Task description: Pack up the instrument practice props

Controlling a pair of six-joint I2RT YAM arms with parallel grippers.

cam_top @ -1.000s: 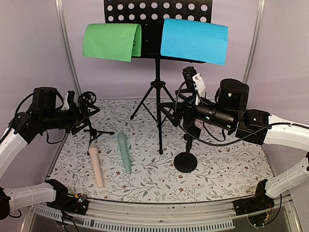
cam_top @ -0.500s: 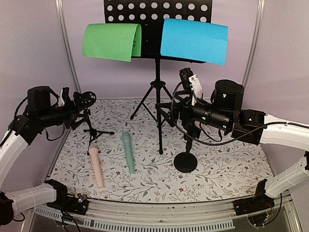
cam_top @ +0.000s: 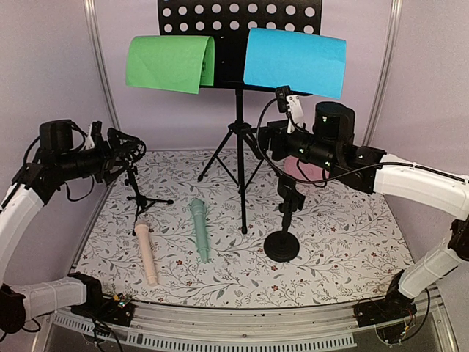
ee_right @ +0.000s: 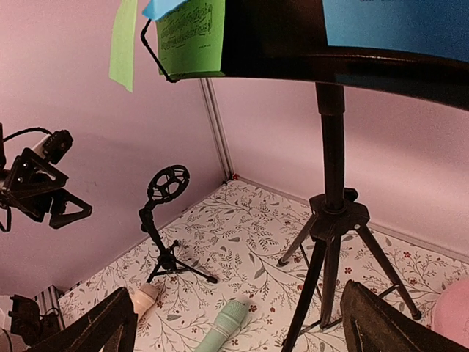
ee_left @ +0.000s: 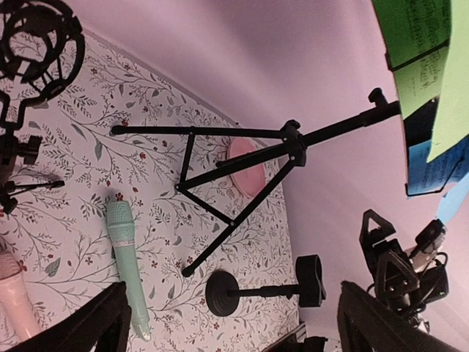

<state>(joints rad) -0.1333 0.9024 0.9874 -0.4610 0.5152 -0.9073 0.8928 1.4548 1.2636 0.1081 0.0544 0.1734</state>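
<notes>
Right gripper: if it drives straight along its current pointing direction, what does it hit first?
Probably the black perforated music rack's tripod pole: it stands ahead of the open right gripper, slightly right of centre. Depth unclear.

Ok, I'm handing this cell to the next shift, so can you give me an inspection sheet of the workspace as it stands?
Surface: floral mat, lying flat.
Job's things: music rack upright on its tripod at the back, with the green sheet and blue sheet draped on it; mint microphone and pink microphone lying on the mat; tripod mic support and round-base mic support standing, neither holding a microphone.
Clutter: pink plate at the back, behind the rack's legs.
Grippers: left gripper and right gripper both open, holding nothing, raised above the mat.
Cables: black lead looping off the right wrist.
Surroundings: lilac walls, metal corner posts.
</notes>
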